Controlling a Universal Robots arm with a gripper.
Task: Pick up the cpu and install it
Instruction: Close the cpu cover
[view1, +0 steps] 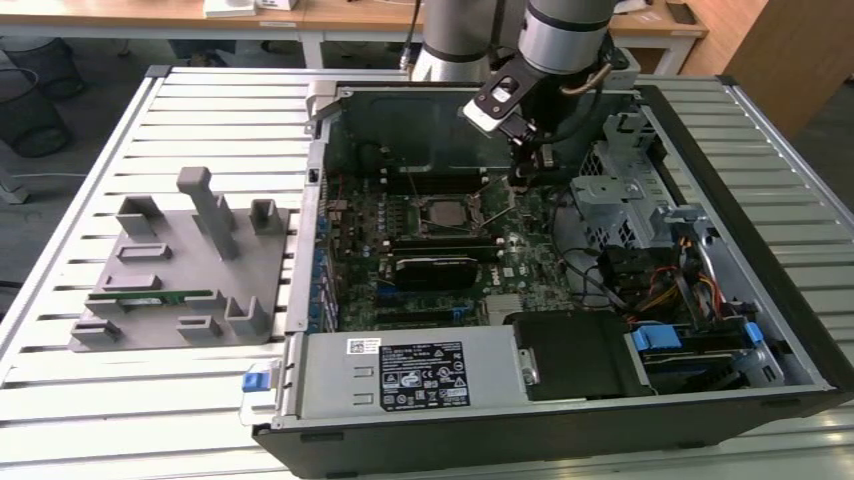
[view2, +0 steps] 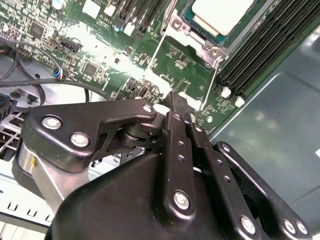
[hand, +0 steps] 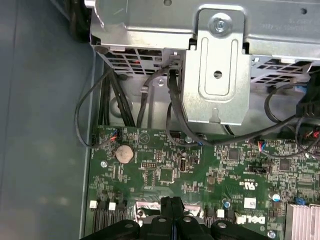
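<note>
Slatted grey metal table (view1: 200, 120) beside wooden desks (view1: 347, 15) carries an open black computer case (view1: 534, 445), where the black gripper (view1: 522, 182) has its fingers (view2: 175, 135) pressed together and empty, the silver-grey square cpu (view2: 220, 14) seated in its socket just beyond them.

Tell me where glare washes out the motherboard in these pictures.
Second wrist view: white glare blows out a patch of the motherboard, clear of the cpu. First wrist view: a smaller bright patch beside the tool. Exterior view: even light.
</note>
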